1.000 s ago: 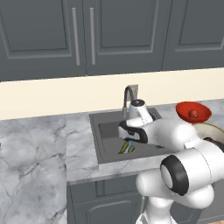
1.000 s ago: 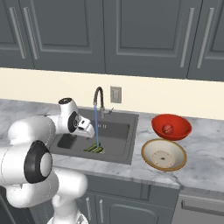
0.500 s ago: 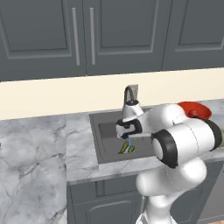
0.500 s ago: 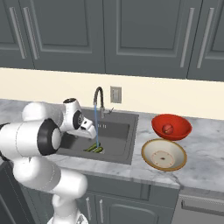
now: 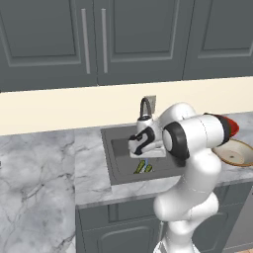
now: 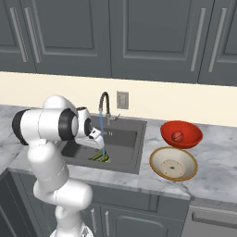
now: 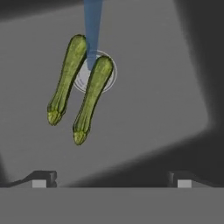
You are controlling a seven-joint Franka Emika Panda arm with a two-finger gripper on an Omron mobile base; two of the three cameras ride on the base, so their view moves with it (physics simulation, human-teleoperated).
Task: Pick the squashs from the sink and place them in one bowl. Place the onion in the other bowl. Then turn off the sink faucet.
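Two slim green squashs [image 7: 66, 78] [image 7: 91, 98] lie side by side on the sink floor [image 7: 144, 87], over the drain. They also show as a green patch [image 5: 143, 168] [image 6: 100, 158]. My gripper [image 7: 111, 181] hangs open above them with nothing between its fingers, low over the sink [image 5: 115, 159] [image 6: 122, 139]. The hand [image 5: 142, 146] [image 6: 96, 136] sits right beside the blue water stream [image 6: 102, 134] from the sink faucet [image 6: 104, 102] [image 5: 145, 106]. The onion [image 6: 176, 136] rests in the red bowl [image 6: 187, 128] [image 5: 231, 127]. The beige bowl [image 6: 162, 159] [image 5: 239, 148] holds nothing.
Both bowls stand on the marble counter [image 6: 213, 166] to the right of the sink. Water [image 7: 92, 26] falls onto the drain between the squashs' far ends. Dark cabinets [image 6: 152, 41] hang above, and an outlet [image 6: 122, 100] sits on the wall behind the faucet.
The arm's elbow and upper links have risen higher, leaving the arm more upright. The hand has stayed over the squashs, a little lower. The jaws remain open.
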